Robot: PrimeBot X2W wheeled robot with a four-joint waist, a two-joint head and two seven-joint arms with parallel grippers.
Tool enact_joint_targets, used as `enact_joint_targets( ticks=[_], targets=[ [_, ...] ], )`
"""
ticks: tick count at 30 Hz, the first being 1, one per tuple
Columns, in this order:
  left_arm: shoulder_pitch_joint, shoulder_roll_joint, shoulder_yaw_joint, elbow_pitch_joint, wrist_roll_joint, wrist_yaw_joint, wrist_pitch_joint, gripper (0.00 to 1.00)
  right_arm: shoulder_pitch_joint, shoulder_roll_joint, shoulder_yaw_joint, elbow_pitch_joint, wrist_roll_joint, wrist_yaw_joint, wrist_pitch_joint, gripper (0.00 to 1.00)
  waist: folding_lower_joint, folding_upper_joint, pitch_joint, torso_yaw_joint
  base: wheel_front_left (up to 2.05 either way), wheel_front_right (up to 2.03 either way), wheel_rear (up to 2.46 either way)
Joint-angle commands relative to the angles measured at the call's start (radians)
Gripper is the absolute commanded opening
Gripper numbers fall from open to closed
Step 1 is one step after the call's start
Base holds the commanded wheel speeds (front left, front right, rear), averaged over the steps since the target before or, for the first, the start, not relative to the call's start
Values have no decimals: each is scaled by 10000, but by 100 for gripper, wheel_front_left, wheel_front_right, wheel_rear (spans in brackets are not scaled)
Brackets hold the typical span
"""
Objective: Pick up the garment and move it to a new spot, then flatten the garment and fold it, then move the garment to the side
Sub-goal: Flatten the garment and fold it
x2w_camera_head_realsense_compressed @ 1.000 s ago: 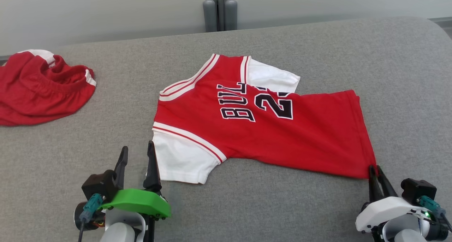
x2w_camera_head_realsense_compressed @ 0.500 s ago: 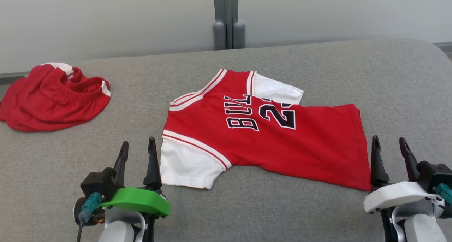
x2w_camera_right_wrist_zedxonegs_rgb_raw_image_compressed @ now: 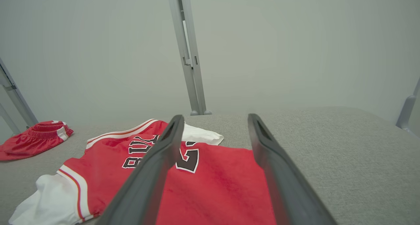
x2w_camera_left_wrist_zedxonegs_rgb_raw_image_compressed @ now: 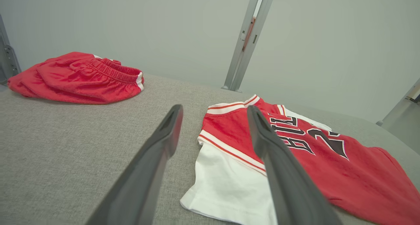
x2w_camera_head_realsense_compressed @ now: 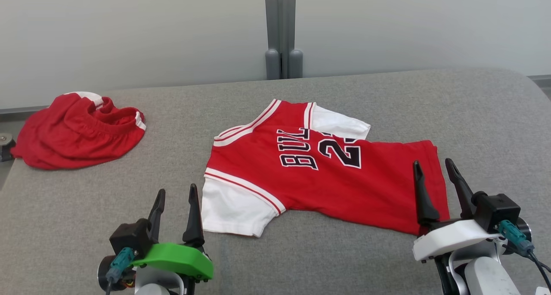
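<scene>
The garment (x2w_camera_head_realsense_compressed: 327,174) is a red jersey with white sleeves and black lettering, lying flat on the grey padded table, neck to the left and hem to the right. My right gripper (x2w_camera_head_realsense_compressed: 434,171) stands open above the hem's near corner, nothing between its fingers. The same jersey (x2w_camera_right_wrist_zedxonegs_rgb_raw_image_compressed: 210,182) spreads below those fingers in the right wrist view. My left gripper (x2w_camera_head_realsense_compressed: 176,196) is open beside the near white sleeve (x2w_camera_head_realsense_compressed: 232,209), just left of it and apart from it. The left wrist view has the jersey (x2w_camera_left_wrist_zedxonegs_rgb_raw_image_compressed: 315,159) to the right of its fingers.
A crumpled pair of red shorts (x2w_camera_head_realsense_compressed: 79,131) lies at the table's far left. A grey post (x2w_camera_head_realsense_compressed: 283,32) stands against the pale wall behind the table. The table surface (x2w_camera_head_realsense_compressed: 490,122) curves away at the far right corner.
My right gripper has opened and let go of the hem corner, then risen and shifted left over the hem. The head camera has tilted up, so the whole scene sits lower. Left arm slightly raised.
</scene>
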Motion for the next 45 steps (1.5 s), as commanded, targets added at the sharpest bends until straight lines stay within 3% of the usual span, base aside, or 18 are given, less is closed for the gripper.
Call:
enact_joint_targets(
  ticks=[1,24,45],
  targets=[
    [141,20,-41,21,85,66,6,100,201,-30,58,-22,51,1,-31,100,0,0,-21,38,0,0,0],
    [274,18,-283,321,188,174,6,100,393,-32,112,142,-22,1,-30,100,0,0,85,9,0,0,0],
    [-2104,155,-306,4434,-278,780,2081,100,46,-34,-128,337,-65,1,-30,100,0,0,1218,-962,0,0,0]
  ],
)
